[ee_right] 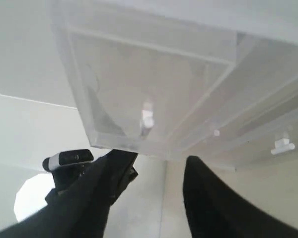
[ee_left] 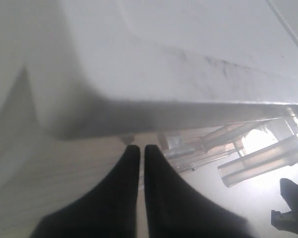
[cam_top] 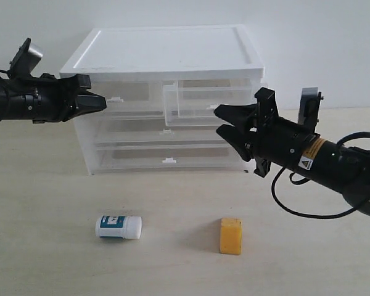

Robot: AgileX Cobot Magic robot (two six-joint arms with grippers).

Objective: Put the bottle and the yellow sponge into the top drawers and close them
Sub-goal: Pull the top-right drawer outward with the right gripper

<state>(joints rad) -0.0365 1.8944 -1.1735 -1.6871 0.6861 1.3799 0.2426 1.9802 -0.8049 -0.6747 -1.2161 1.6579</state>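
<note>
Unit (cam_top: 166,52): white-topped, set at the back of the table (cam_top: 49,203), front towards the camera in the exterior view.
Left drawer (cam_top: 132,92): top row, seen flush with the unit front; its white handle (cam_top: 114,98) faces the left arm.
Right drawer (cam_top: 209,102): top row, standing partly out of the unit; nothing can be made out inside it through the translucent walls. In the right wrist view its front (ee_right: 144,99) fills the frame just beyond the fingers.
Lower drawers (cam_top: 166,145): two full-width ones, both seen shut.
Bottle (cam_top: 118,226): lying on its side on the table in front of the unit, cap towards the right, well apart from both arms.
Sponge (cam_top: 230,235): standing on the table to the right of the bottle, apart from it, below the right arm and untouched.
Left gripper (cam_top: 103,102): fingers closed together with nothing between them, as confirmed in the left wrist view (ee_left: 137,148); tips held just beside the left drawer's handle, contact not determinable.
Right gripper (cam_top: 218,120): fingers spread apart and empty, held just in front of the right drawer, confirmed in the right wrist view (ee_right: 156,161).
</note>
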